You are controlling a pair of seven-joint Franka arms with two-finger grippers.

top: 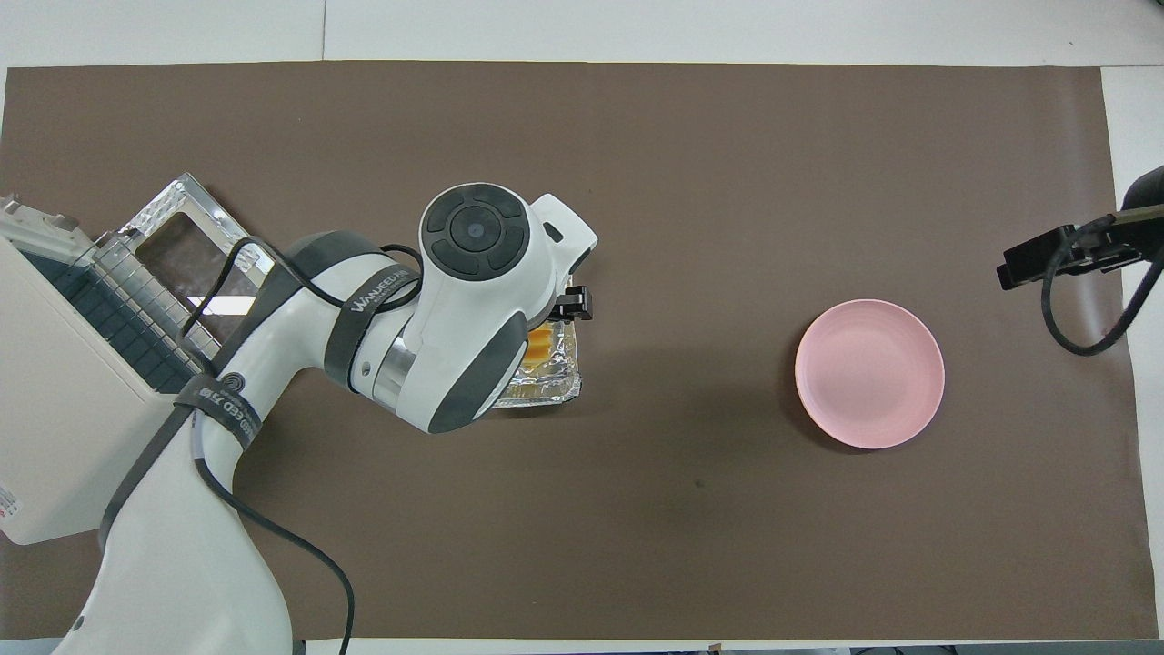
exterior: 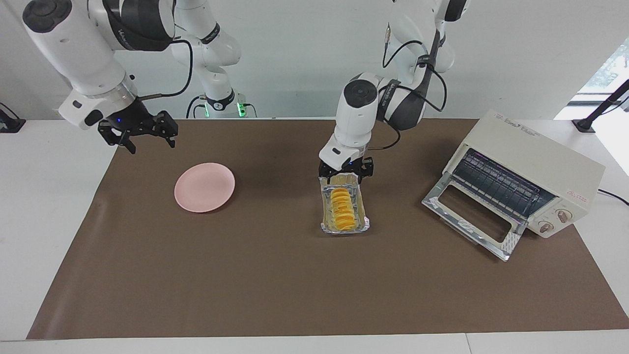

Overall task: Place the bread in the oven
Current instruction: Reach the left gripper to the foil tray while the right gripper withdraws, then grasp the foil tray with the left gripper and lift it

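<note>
The bread [exterior: 342, 209] is a golden-yellow ridged loaf lying in a crinkled foil tray [exterior: 364, 224] in the middle of the brown mat. My left gripper [exterior: 345, 178] is well above the tray, open. In the overhead view my left arm covers most of the bread [top: 538, 344] and the tray [top: 556, 388]. The cream-white oven [exterior: 533, 160] stands at the left arm's end of the table with its glass door [exterior: 471, 219] dropped open. My right gripper [exterior: 147, 140] moves open in the air.
A round pink plate [exterior: 205, 187] lies on the mat toward the right arm's end of the table, also in the overhead view [top: 869, 373]. The oven [top: 55, 391] and its open door [top: 182, 246] show at the overhead view's edge. The oven's cable trails off the table.
</note>
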